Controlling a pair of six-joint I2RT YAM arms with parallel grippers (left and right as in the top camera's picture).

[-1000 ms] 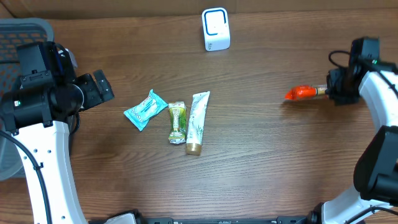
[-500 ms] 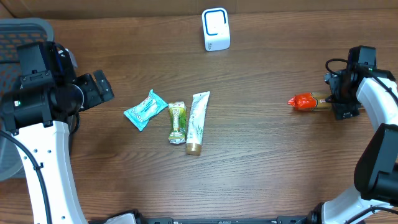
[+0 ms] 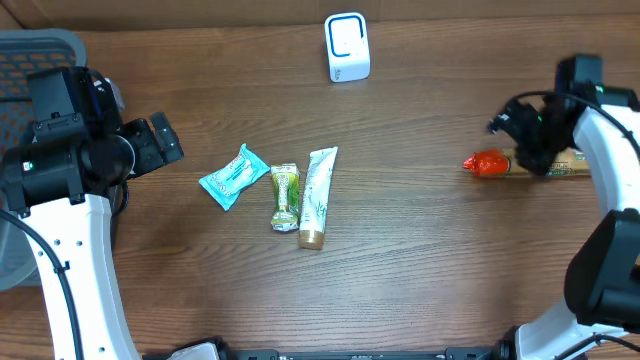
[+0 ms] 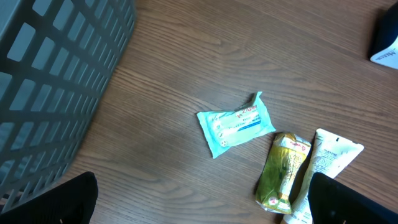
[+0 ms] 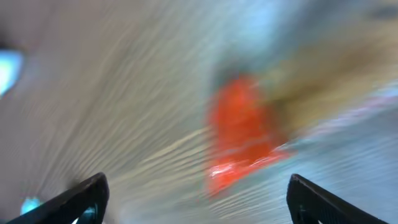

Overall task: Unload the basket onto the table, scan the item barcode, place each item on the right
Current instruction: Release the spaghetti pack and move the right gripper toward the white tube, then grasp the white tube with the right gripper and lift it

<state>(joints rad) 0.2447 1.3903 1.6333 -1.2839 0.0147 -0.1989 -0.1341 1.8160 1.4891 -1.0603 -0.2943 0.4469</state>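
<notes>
At the far left corner of the tabletop (image 3: 420, 270) stands a grey slatted basket (image 3: 45, 45), also filling the left side of the left wrist view (image 4: 56, 81). Just beside it hangs the left claw (image 3: 172, 143), above the wood near the left edge. Its fingers sit at the bottom corners of its own camera (image 4: 202, 183), spread wide, nothing between them. Next, left of the tabletop's middle, three packs lie in a row. First is a teal packet (image 3: 233, 176) (image 4: 236, 123), tilted and slightly apart from the others. Then comes a green-gold wrapper (image 3: 285, 197) (image 4: 283, 180), then a white tube (image 3: 318, 196) (image 4: 323, 171) touching or just beside that wrapper, cap end toward the near edge. At the middle of the far edge stands a white box (image 3: 347, 47) with a blue-ringed face, upright. Only its corner shows in the left wrist view (image 4: 385, 40). Well apart from all that, near the right edge, lies the red-ended item (image 3: 488, 163), flat on the wood, red end toward the middle, tan body running toward the right edge. The right claw (image 3: 522, 147) is over the tan part. Its wrist view is heavily blurred, but the fingers sit far apart at the bottom corners (image 5: 198, 180), and the red end (image 5: 239, 134) lies ahead of them, not gripped. Whether a finger touches the body, cannot tell.
</notes>
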